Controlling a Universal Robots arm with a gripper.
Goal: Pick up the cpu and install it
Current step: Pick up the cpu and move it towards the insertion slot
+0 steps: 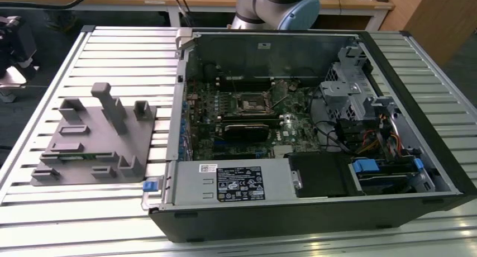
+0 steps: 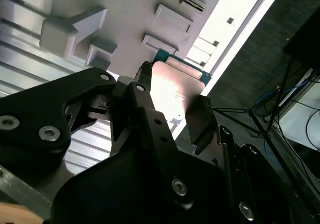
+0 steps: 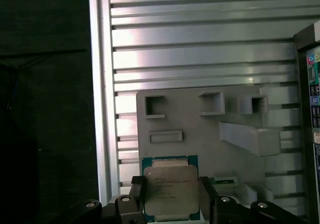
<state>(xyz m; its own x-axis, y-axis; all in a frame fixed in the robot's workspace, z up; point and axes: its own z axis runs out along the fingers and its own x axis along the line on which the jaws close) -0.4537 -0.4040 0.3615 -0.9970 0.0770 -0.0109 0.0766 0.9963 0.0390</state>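
Note:
The cpu (image 3: 169,188) is a flat square chip with a silvery top and a green edge. It sits between the two black fingers (image 3: 136,196) of my gripper (image 3: 170,196), which is shut on its opposite sides. In the second wrist view the cpu (image 2: 176,86) shows as a pale plate in the gripper (image 2: 175,100), held over the grey fixture (image 2: 125,9). The grey fixture (image 3: 200,124) lies just behind the chip in the first wrist view. In the exterior view the black motherboard socket (image 1: 252,103) lies open inside the computer case (image 1: 313,212).
The grey fixture (image 1: 93,139) with upright blocks stands on the slatted aluminium table (image 1: 119,50) at the exterior view's left, beside the open case. Drive cages and cables (image 1: 372,128) crowd the case's right side. The arm's base (image 1: 276,5) rises behind the case.

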